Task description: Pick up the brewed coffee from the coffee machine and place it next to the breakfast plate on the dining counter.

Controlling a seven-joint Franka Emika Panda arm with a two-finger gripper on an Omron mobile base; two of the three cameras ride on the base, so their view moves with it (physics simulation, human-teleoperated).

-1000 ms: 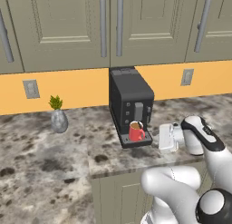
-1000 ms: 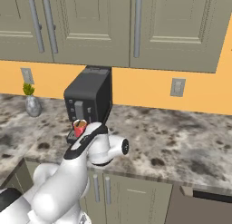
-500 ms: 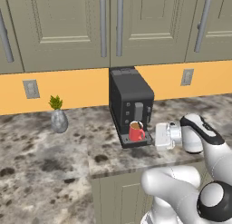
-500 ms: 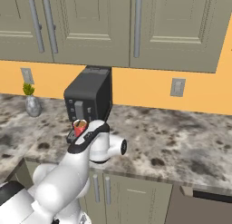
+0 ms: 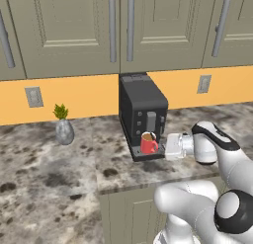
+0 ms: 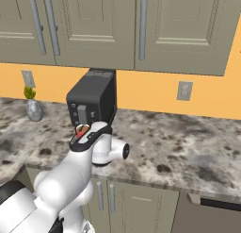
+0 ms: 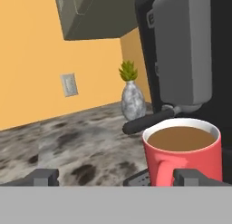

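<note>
You have the red mug (image 5: 147, 143) standing on the drip tray of the black coffee machine (image 5: 142, 109), under its grey front panel; in the hand view the mug (image 7: 183, 157) holds brown coffee nearly to the rim, and its handle faces your camera; no brand, label or writing can be read on the mug or the machine, though small marks on the panel are too blurred to make out.

Your gripper (image 7: 115, 177) sits level with the mug, its two dark fingertips (image 7: 44, 177) spread wide; one tip stands well off to the mug's side over the surface, the other just in front of the mug's body near the handle; nothing is held between them. From the left base view the gripper (image 5: 169, 146) is just beside the mug on its right, at the edge of the tray.

The marble surface (image 5: 44, 174) carries the machine and, well apart to its left, a small grey vase (image 5: 63, 132) with a green sprig in it; the vase stands near the yellow wall, below a grey outlet plate (image 5: 33, 96).
</note>
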